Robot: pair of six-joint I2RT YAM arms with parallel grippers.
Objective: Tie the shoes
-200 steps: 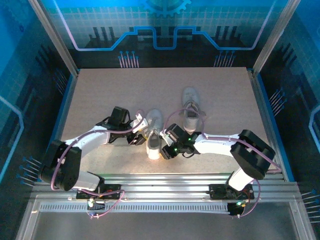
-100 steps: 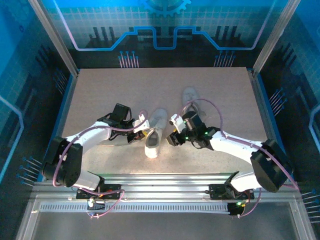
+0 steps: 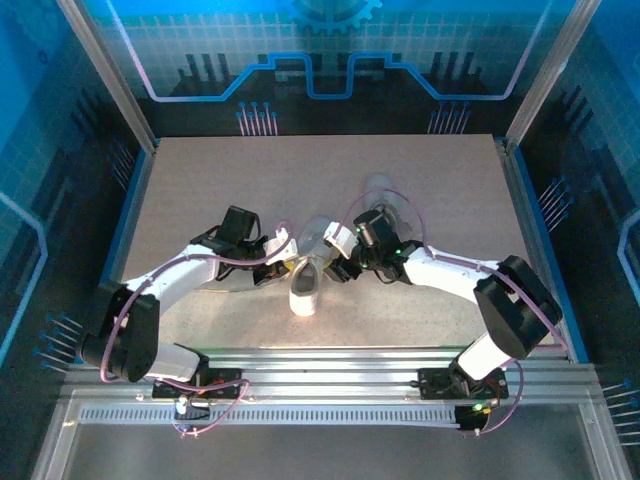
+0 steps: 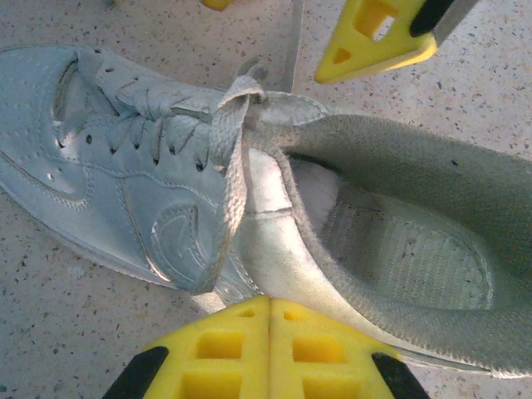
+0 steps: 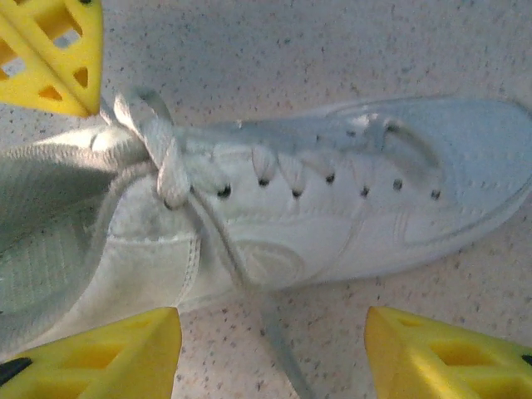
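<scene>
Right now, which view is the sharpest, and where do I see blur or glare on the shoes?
Left wrist view: sharpest, the near shoe and its lace crisp. Right wrist view: softer, with a bluish cast on the toe. Top external view: near shoe washed out bright at its near end, far shoe faint and smeared.

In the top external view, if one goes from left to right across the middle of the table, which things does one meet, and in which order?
left gripper → near shoe → right gripper → far shoe
</scene>
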